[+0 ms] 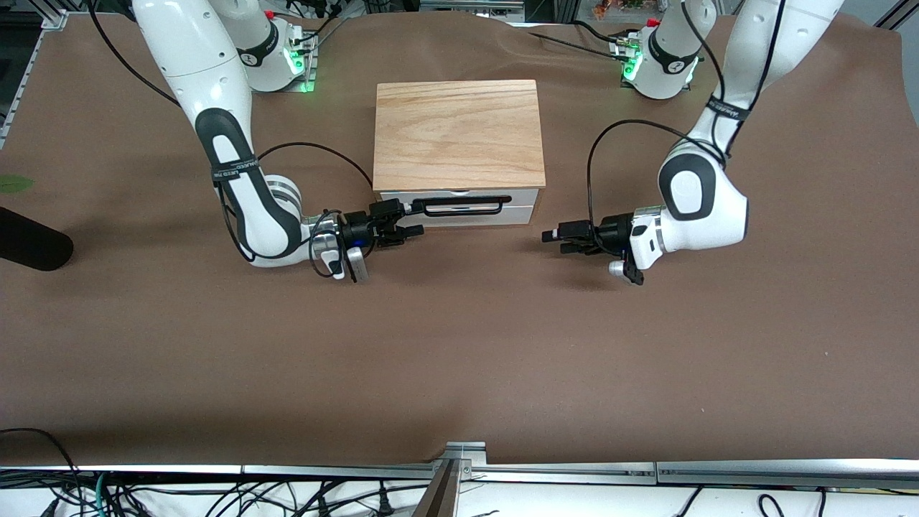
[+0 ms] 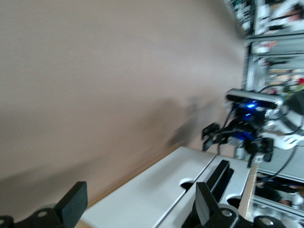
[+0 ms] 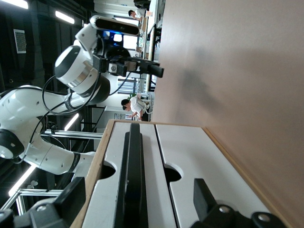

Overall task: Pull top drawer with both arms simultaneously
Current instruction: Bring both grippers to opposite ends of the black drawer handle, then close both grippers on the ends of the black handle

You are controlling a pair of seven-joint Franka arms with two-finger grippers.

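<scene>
The top drawer (image 1: 459, 195) is the upper white front under the light oak box top (image 1: 458, 133), and it sits flush and closed. Its black bar handle (image 1: 463, 206) runs across the front. My right gripper (image 1: 413, 220) is open at the handle's end toward the right arm's end of the table. In the right wrist view the handle (image 3: 134, 180) lies between its spread fingers (image 3: 71, 199), untouched. My left gripper (image 1: 556, 242) is open and at about handle height over the table, apart from the box, toward the left arm's end. The left wrist view shows the white drawer fronts (image 2: 156, 190) ahead of it.
The second white drawer front (image 1: 459, 215) sits below the top one. A black cylinder (image 1: 29, 248) lies at the table edge toward the right arm's end. A metal rail (image 1: 459, 459) runs along the table edge nearest the front camera.
</scene>
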